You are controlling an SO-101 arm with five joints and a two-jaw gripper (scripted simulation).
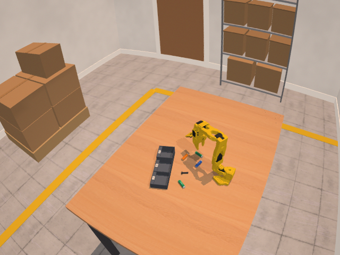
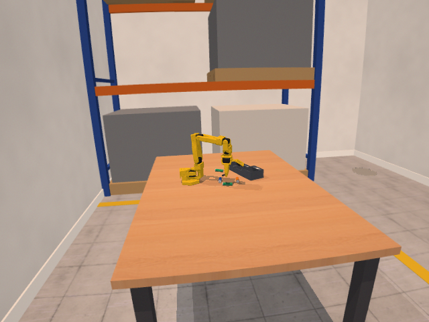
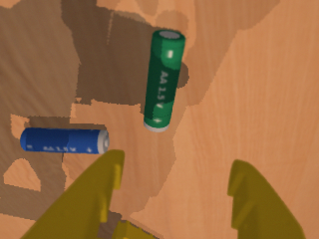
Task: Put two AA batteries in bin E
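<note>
Several AA batteries lie on the table: a green one (image 1: 198, 154) (image 3: 163, 80), a blue one (image 1: 197, 163) (image 3: 65, 140), an orange one (image 1: 184, 156) and a second green one (image 1: 181, 184). My gripper (image 1: 200, 144) (image 3: 174, 171) points down just above the table, beside the first green battery. In the wrist view that battery lies just beyond the fingertips, and the blue one lies to the left of the left jaw. The jaws stand partly apart with nothing between them. The dark row of bins (image 1: 162, 170) stands to the left; I cannot read its labels.
A small black screw (image 1: 184, 172) lies between the bins and the blue battery. The arm's yellow base (image 1: 223, 175) sits to the right of the batteries. In the exterior view the bins (image 2: 247, 170) stand behind the gripper (image 2: 226, 174).
</note>
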